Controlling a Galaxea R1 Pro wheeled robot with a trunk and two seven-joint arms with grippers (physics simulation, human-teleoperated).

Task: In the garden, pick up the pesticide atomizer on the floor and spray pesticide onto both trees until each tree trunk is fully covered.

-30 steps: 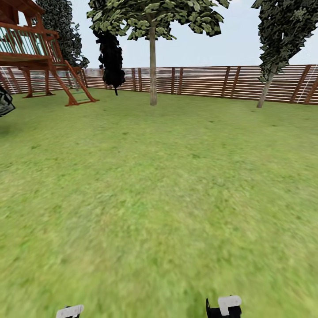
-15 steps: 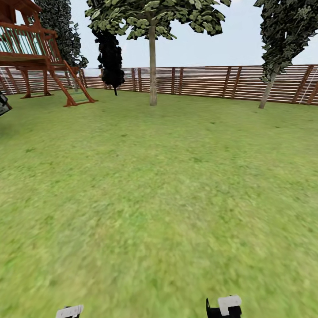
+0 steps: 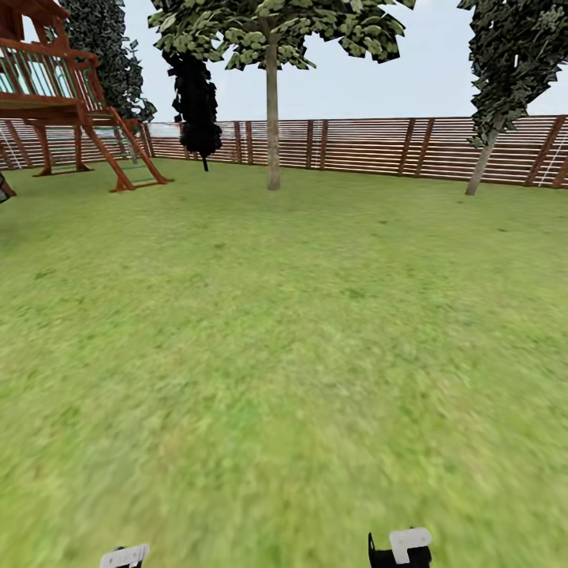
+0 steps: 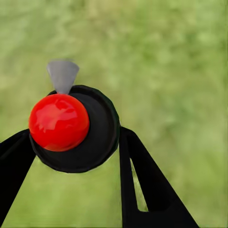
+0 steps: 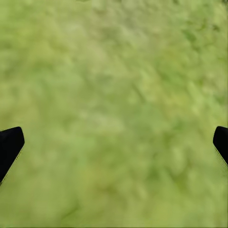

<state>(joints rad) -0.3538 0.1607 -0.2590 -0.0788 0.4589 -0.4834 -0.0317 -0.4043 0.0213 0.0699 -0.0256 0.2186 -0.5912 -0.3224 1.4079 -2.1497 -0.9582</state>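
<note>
In the left wrist view the pesticide atomizer [image 4: 71, 128] shows from above: red top, dark round body, pale trigger. My left gripper [image 4: 75, 135] is shut on it, a black finger on each side, over grass. My right gripper [image 5: 114, 142] is open and holds nothing, with lawn beneath it. One tree [image 3: 272, 31] stands far ahead in the garden, near the fence. Its pale tree trunk [image 3: 273, 126] is bare under a green canopy. The paved floor is out of view.
Green lawn [image 3: 284, 331] stretches from me to a reddish slat fence [image 3: 371, 146]. A wooden play tower with a ladder [image 3: 71, 102] stands at the far left. Dark conifers stand at the back left [image 3: 196, 102] and the far right [image 3: 505, 71].
The whole head view has shifted slightly: the play tower slid left and the right conifer slid right, so the camera has moved. Both arms hold the same pose.
</note>
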